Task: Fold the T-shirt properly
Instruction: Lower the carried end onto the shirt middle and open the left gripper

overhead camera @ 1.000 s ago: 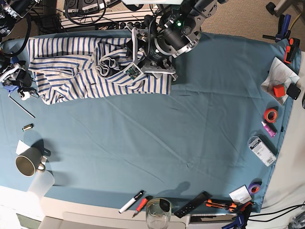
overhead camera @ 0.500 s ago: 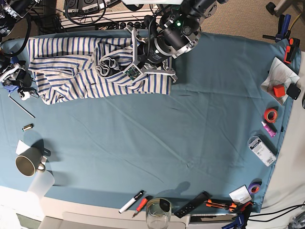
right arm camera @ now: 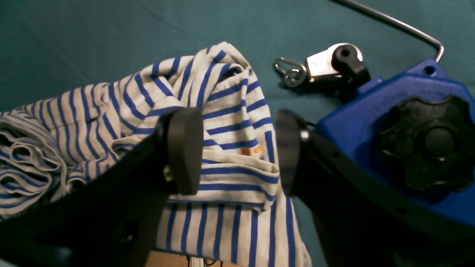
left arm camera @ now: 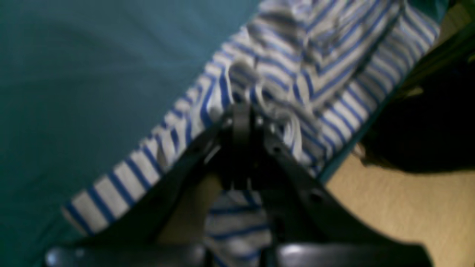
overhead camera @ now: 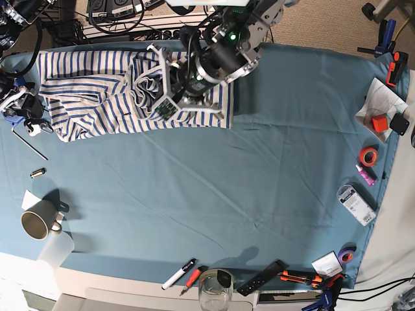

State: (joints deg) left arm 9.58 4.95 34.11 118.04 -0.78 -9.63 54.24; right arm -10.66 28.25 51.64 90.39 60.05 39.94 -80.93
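The T-shirt (overhead camera: 91, 91), white with thin blue stripes, lies crumpled along the far left of the teal cloth. My left gripper (overhead camera: 154, 91) is over the shirt's right half. The blurred left wrist view shows this gripper (left arm camera: 241, 115) shut above the T-shirt (left arm camera: 315, 66). My right gripper (overhead camera: 34, 114) is at the shirt's left end. In the right wrist view it (right arm camera: 237, 152) stands open, its two pads on either side of a striped corner of the T-shirt (right arm camera: 230, 122) without clamping it.
A blue clamp (right arm camera: 408, 122), a metal clip (right arm camera: 319, 63) and a hex key (overhead camera: 29, 142) lie beside the right gripper. A mug (overhead camera: 37, 223) sits at front left, with markers (overhead camera: 179, 274) and a glass (overhead camera: 215, 293) at the front edge. Tape rolls (overhead camera: 369, 155) and small tools line the right edge.
My left gripper closed above the shirt and moved left, while the shirt stayed where it was. The right arm has stayed put.
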